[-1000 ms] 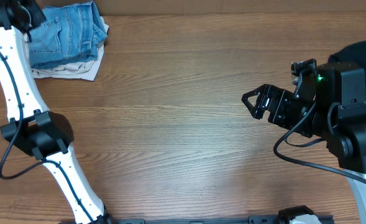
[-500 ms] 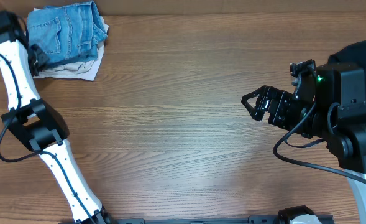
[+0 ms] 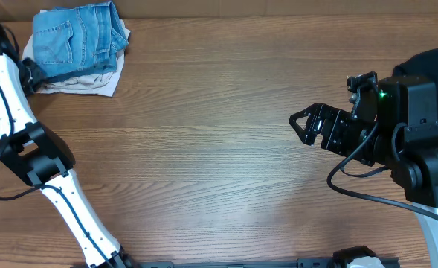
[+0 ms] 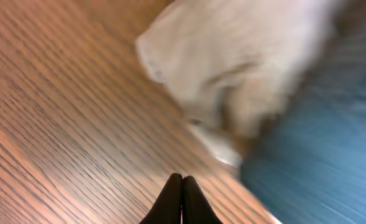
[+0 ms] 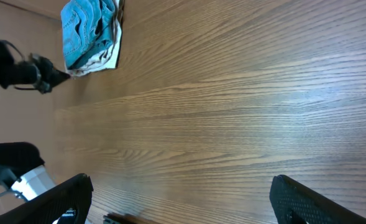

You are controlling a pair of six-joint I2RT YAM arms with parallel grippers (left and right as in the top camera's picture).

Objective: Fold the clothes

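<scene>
The folded light-blue jeans [image 3: 77, 41] lie on top of an off-white garment [image 3: 88, 82] at the table's far left corner. My left gripper [image 3: 31, 76] is shut and empty, just left of the pile's edge. In the left wrist view its closed fingers [image 4: 182, 182] hover over bare wood, with the off-white garment [image 4: 232, 68] and jeans [image 4: 322, 149] blurred ahead. My right gripper [image 3: 302, 123] is open and empty over the table's right middle. Its wide-open jaws [image 5: 183, 193] show in the right wrist view, with the jeans [image 5: 86, 28] far off. A black garment [image 3: 436, 61] lies behind the right arm.
The wooden table [image 3: 204, 149] stretches between the two arms. The left arm's white links [image 3: 33, 160] run along the left edge. The right arm's black body [image 3: 419, 149] fills the right side.
My left gripper has drawn back from the jeans pile, moving down and toward the front, off the cloth. The pile stays in place. The right arm has not moved.
</scene>
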